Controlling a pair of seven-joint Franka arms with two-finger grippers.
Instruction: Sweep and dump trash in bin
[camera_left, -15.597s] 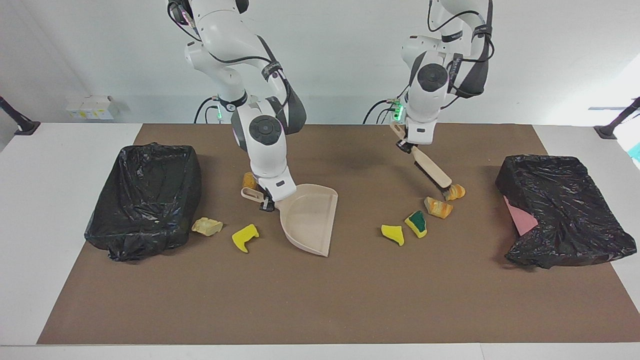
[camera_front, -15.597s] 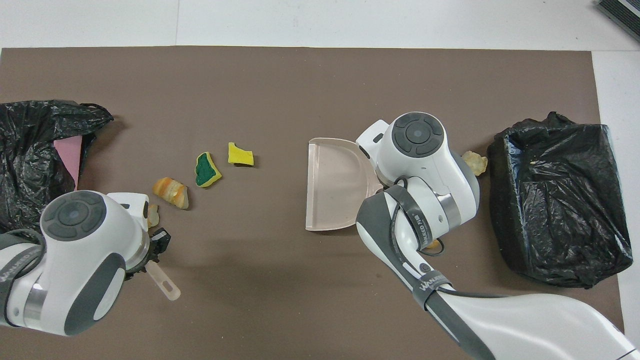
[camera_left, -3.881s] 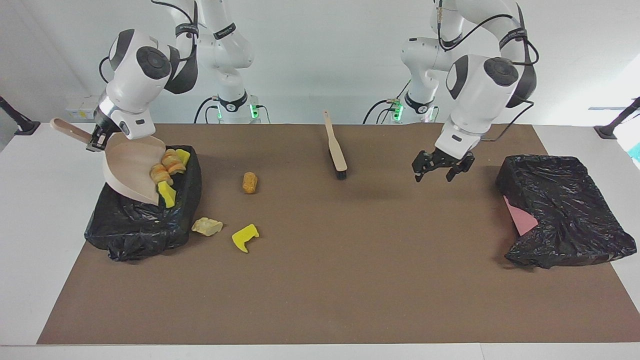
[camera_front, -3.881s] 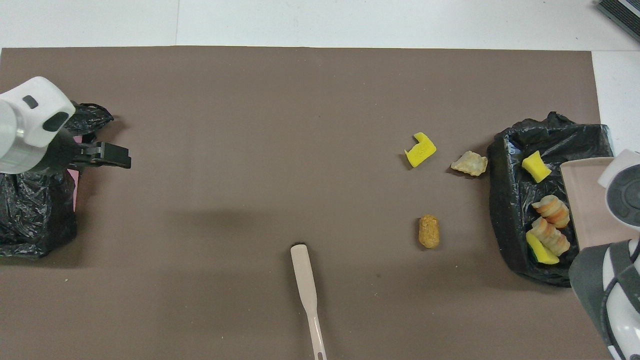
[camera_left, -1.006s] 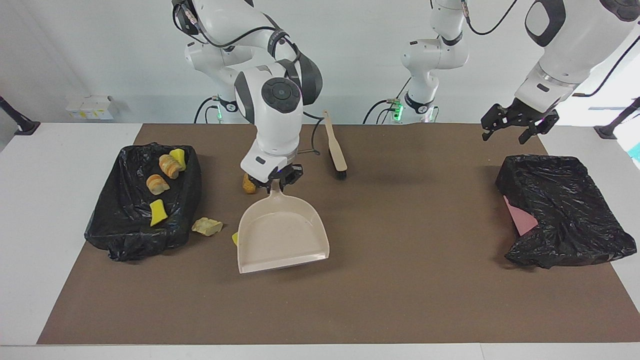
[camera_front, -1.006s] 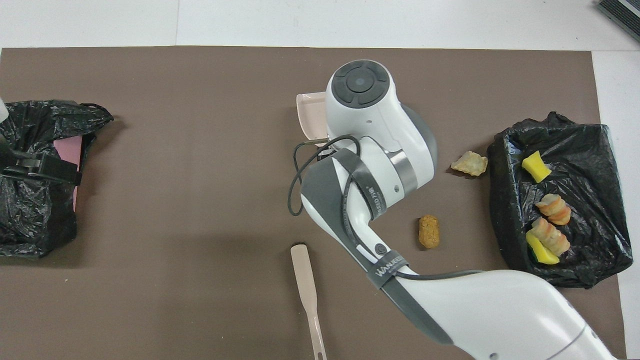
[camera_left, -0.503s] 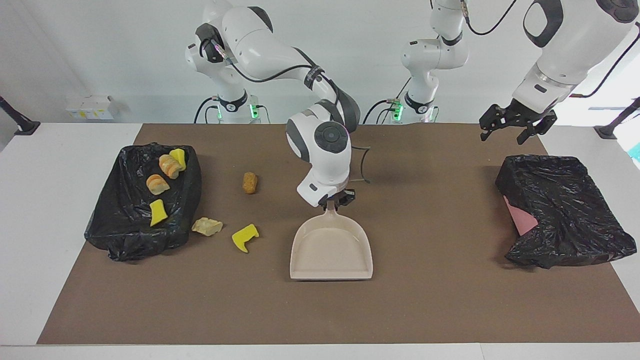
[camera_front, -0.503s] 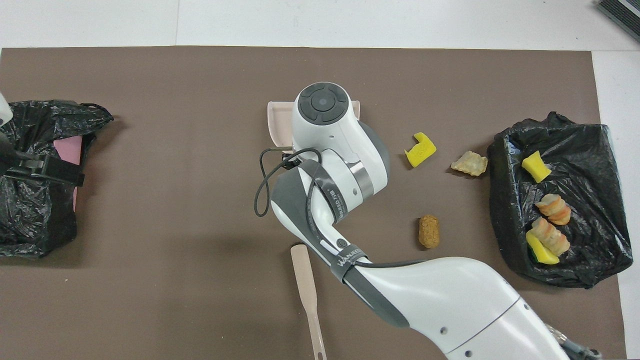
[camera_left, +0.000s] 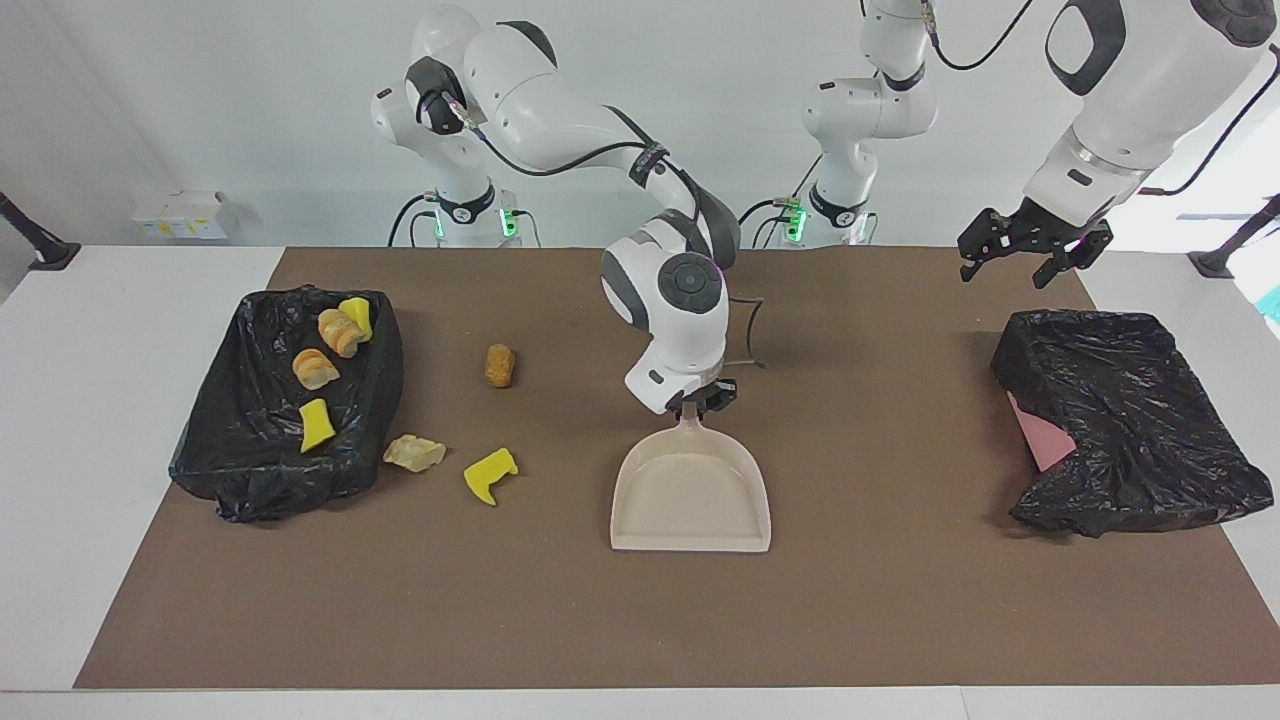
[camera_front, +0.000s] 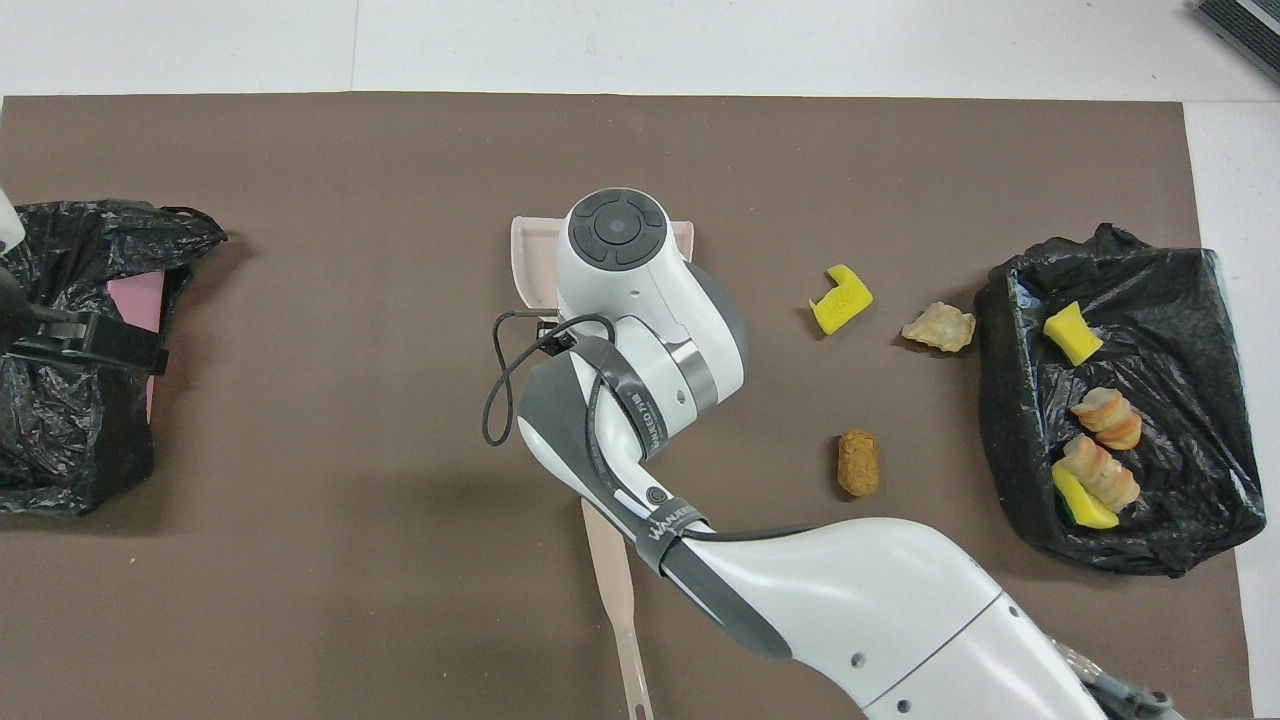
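Note:
My right gripper (camera_left: 701, 404) is shut on the handle of the beige dustpan (camera_left: 690, 495), which is empty and sits flat and low at the middle of the mat, mouth away from the robots. Three pieces of trash lie loose on the mat toward the right arm's end: a yellow foam piece (camera_left: 490, 475), a pale beige chunk (camera_left: 414, 453) and a brown lump (camera_left: 499, 365). The black-lined bin (camera_left: 258, 470) there holds several scraps (camera_left: 313, 368). The brush (camera_front: 612, 590) lies near the robots, partly under the right arm. My left gripper (camera_left: 1030, 265) hangs open and empty.
A second black-bagged bin (camera_left: 1130, 440), with a pink panel (camera_left: 1040, 440) showing, lies at the left arm's end under the left gripper. In the overhead view the right arm (camera_front: 650, 330) covers most of the dustpan (camera_front: 528, 260).
The right arm has carried the dustpan away from the loose trash toward the middle of the mat, uncovering the yellow foam piece. The left gripper has barely moved.

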